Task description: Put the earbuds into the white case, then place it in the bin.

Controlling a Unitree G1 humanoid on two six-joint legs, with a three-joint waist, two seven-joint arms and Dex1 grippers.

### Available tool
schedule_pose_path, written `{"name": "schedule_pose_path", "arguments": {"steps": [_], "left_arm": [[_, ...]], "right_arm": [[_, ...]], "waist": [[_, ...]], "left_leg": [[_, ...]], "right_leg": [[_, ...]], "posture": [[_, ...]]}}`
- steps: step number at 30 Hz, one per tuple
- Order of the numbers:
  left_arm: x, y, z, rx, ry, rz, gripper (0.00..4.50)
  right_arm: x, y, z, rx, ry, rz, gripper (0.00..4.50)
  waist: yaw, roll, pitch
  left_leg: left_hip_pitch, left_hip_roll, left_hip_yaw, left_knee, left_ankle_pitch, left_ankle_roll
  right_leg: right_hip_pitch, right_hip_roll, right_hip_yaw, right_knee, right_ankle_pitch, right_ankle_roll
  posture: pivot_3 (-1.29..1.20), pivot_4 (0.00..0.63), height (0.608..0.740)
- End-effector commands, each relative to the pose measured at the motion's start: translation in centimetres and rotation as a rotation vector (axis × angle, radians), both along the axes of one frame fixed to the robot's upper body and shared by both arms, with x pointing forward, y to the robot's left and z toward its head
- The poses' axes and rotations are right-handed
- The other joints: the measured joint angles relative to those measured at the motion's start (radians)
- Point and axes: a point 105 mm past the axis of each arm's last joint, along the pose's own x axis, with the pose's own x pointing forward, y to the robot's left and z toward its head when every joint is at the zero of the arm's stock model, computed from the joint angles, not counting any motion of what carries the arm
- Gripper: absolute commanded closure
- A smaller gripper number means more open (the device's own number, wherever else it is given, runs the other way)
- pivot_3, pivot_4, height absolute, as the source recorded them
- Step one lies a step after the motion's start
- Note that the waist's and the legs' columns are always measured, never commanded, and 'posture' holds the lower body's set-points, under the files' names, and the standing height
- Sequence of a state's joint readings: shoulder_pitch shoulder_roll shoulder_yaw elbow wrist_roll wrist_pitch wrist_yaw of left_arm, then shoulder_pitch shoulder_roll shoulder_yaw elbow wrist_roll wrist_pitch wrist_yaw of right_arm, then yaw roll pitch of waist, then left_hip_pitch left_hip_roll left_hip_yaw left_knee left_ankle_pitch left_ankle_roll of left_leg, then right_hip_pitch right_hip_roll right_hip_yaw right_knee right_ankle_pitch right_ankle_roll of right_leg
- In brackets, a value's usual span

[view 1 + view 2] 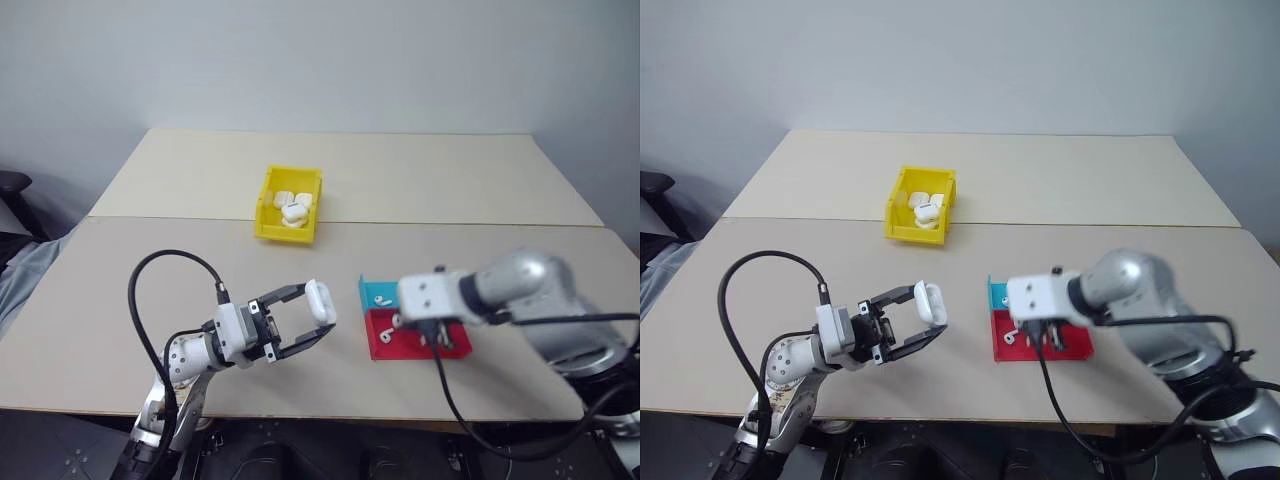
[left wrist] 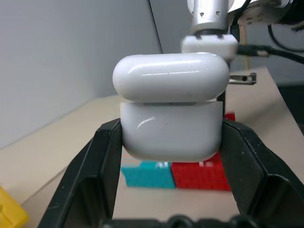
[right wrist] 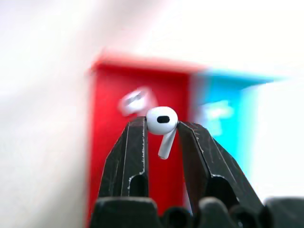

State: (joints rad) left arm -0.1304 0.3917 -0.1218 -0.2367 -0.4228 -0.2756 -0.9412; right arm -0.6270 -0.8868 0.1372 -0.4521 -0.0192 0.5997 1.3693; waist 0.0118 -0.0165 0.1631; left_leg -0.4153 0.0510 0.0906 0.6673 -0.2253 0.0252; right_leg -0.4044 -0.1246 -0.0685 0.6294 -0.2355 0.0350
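White case [image 1: 320, 300] clamped in left gripper [image 1: 311, 322] above the table [image 1: 480, 190], yellow bin [image 1: 270, 225] beyond, left wrist view: lid ajar, right wrist view: right gripper [image 3: 161, 124] pinching an earbud [image 3: 162, 121] over blue-and-red tray [image 3: 114, 85]

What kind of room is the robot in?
Probably a lab or test room: two plain beige tables pushed together against a bare wall, a yellow bin of white cases, and a small red-and-blue tray set out for practice.
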Motion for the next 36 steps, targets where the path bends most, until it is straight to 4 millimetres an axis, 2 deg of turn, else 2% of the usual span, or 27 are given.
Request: {"name": "schedule_pose_path", "arguments": {"steps": [1, 4, 8, 11, 14, 19, 31, 36], "left_arm": [[-0.8, -0.9, 2.7, -0.090, -0.030, -0.068, 1.75], [-1.1, -1.6, 3.7, -0.123, -0.022, -0.136, 1.75], [-1.2, -2.3, 4.8, -0.170, -0.007, -0.203, 1.75], [-1.5, -2.7, 5.4, -0.205, 0.016, -0.273, 1.75], [-1.9, -2.8, 5.7, -0.224, 0.037, -0.336, 1.75], [-2.2, -3.1, 6.0, -0.245, 0.026, -0.395, 1.75], [-2.6, -3.3, 6.2, -0.279, 0.014, -0.421, 1.75], [-2.8, -3.3, 6.2, -0.279, 0.007, -0.423, 1.75]], "right_arm": [[-1.0, -0.1, 5.9, 0.317, -0.097, -0.014, 3.75], [-2.2, -0.1, 8.5, 0.567, -0.135, 0.016, 3.75], [-4.2, 0.6, 9.9, 0.790, -0.158, 0.115, 3.75], [-5.2, 1.0, 10.5, 0.966, -0.128, 0.183, 3.75], [-7.0, 1.8, 10.3, 1.073, -0.129, 0.330, 3.75], [-7.2, 3.5, 9.1, 1.105, -0.134, 0.411, 3.75], [-7.3, 4.6, 7.7, 1.090, -0.095, 0.490, 3.75], [-6.7, 4.9, 7.3, 1.067, -0.093, 0.465, 3.75]], "waist": [[0.000, 0.000, 0.000], [0.000, 0.000, 0.000], [0.000, 0.000, 0.000], [-0.001, 0.000, 0.000], [-0.001, 0.000, 0.000], [-0.003, 0.000, -0.001], [-0.001, 0.000, -0.001], [-0.001, 0.000, -0.001]], "left_leg": [[0.000, 0.000, -0.001, 0.000, 0.000, 0.000], [0.001, 0.000, -0.001, 0.000, 0.000, 0.000], [0.000, 0.000, -0.001, 0.000, 0.000, 0.000], [0.000, 0.000, 0.000, 0.000, 0.000, 0.000], [0.001, 0.000, -0.001, 0.000, 0.000, 0.000], [0.001, 0.000, 0.000, 0.000, 0.000, 0.000], [0.001, -0.001, -0.001, 0.000, 0.000, 0.000], [0.001, -0.001, -0.001, 0.000, 0.000, 0.000]], "right_leg": [[0.000, 0.000, 0.000, 0.000, 0.000, 0.000], [0.001, 0.000, 0.000, 0.000, 0.000, 0.000], [0.001, 0.000, 0.000, 0.000, 0.000, 0.000], [0.001, 0.000, 0.000, 0.001, 0.000, 0.000], [0.001, 0.001, 0.000, 0.001, 0.000, 0.000], [0.001, 0.001, 0.001, 0.001, 0.000, 0.000], [0.002, 0.001, 0.000, 0.000, 0.000, 0.000], [0.001, 0.001, 0.000, 0.000, 0.000, 0.000]], "posture": [[0.00, 0.150, 0.740], [0.00, 0.150, 0.740], [0.00, 0.150, 0.740], [0.00, 0.150, 0.740], [0.00, 0.150, 0.740], [0.00, 0.150, 0.740], [0.00, 0.150, 0.740], [0.00, 0.150, 0.740]]}}
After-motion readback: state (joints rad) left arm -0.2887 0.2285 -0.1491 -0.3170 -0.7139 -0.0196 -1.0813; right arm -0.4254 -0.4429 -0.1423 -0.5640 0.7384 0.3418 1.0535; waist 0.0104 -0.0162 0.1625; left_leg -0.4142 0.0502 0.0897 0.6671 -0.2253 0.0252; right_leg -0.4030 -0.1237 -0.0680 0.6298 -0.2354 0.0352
